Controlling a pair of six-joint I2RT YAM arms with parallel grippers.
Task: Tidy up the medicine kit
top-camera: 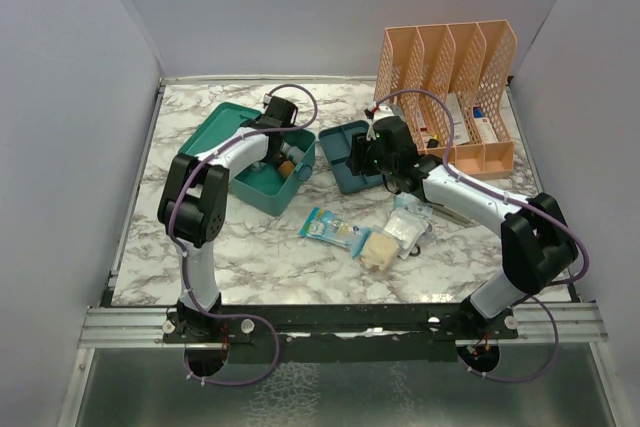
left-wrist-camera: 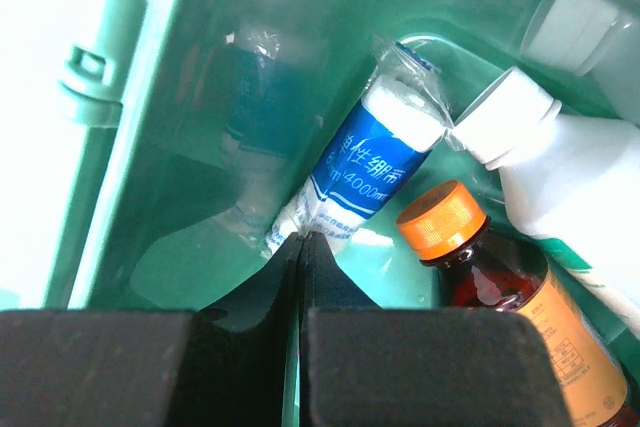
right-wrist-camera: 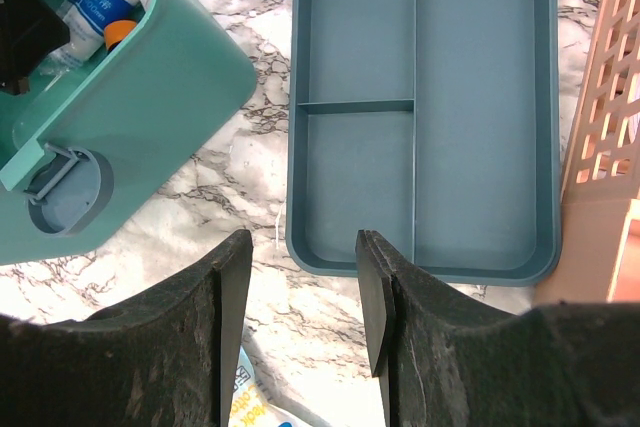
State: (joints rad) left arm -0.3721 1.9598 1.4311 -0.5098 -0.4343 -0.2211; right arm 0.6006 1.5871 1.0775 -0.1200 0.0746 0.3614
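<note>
The box [top-camera: 262, 192] sits open on the surface [top-camera: 250, 267], with its tray [right-wrist-camera: 420, 107] just beside it. The left fingers [left-wrist-camera: 240, 357] are inside the box, pressed together. Their tips are at the end of a wrapped roll [left-wrist-camera: 375, 162], next to a brown bottle [left-wrist-camera: 470, 257] and a white bottle [left-wrist-camera: 575, 182]. I cannot tell if they pinch the wrap. The right fingers [right-wrist-camera: 225, 317] are apart, above the tray's near wall. I think the tray gets picked up next. Turn the hand and go down so the wall sits between the fingers, then squeeze. The left arm should leave the box first, or the tray may bump it.
</note>
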